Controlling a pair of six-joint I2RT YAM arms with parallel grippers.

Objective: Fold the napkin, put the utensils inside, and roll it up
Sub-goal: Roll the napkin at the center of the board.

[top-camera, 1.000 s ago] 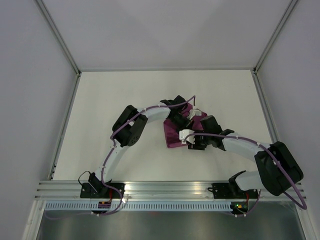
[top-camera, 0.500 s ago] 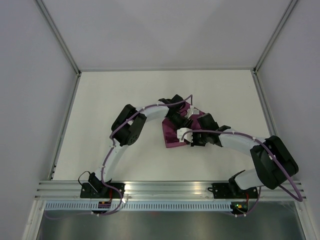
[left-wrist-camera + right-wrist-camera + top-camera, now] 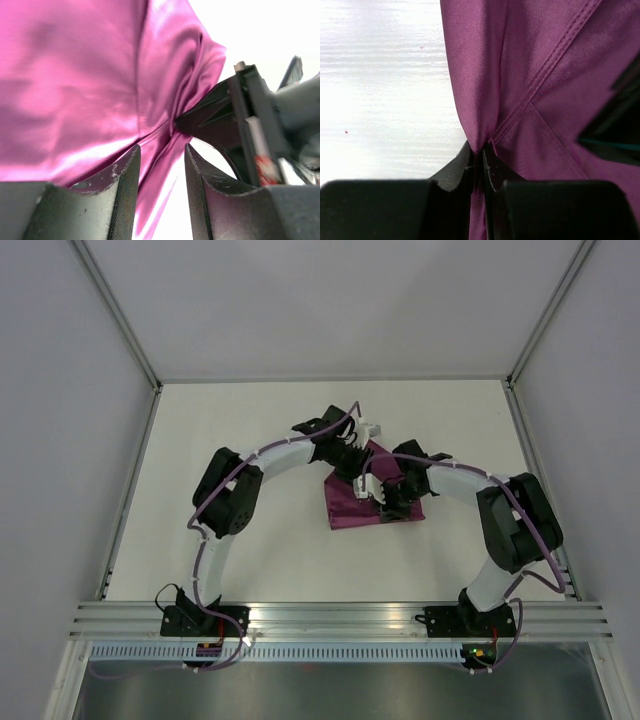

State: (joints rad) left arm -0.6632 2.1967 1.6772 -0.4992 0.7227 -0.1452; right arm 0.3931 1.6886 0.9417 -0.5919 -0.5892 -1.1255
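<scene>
Stage: you are at the fold, not finished | napkin bunched at mid bench | right pincer clamped on its edge | left pincer parted, empty above the cloth | utensils not visible; placing and rolling remain.

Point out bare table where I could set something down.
Bare: the far strip between napkin and back wall; the left side from left arm to the rail; the near patch between both arms, in front of the napkin. Crowded: at the napkin, where both jaws meet; right of the right arm is narrow.
</scene>
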